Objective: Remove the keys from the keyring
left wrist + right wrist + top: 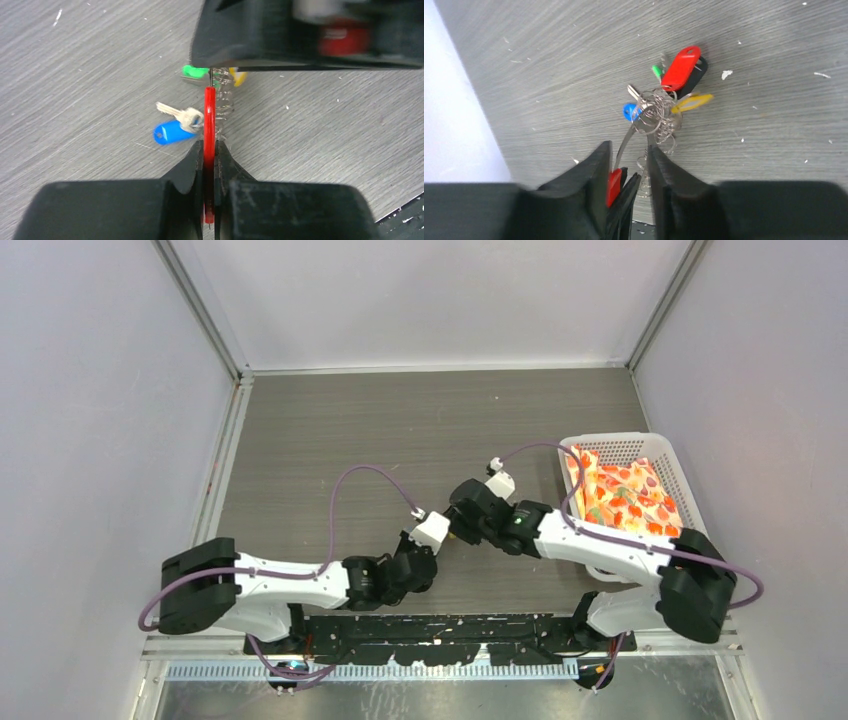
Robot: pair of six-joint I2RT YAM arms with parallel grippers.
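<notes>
1. The white-shelled, black-jointed left arm (290, 585) and its matching right arm (600, 545) are showing bulky black housings (195, 585) at their near ends.
2. A thin purple cable (350, 475) is arching off each arm.
3. The left gripper (210, 147) and right gripper (629, 147) are showing matte black wedge fingers.

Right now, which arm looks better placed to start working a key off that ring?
Probably right. The right hand stands open around the ring, free to tug the blue key. The left hand is clamped shut on the red piece, anchoring the bunch.
</notes>
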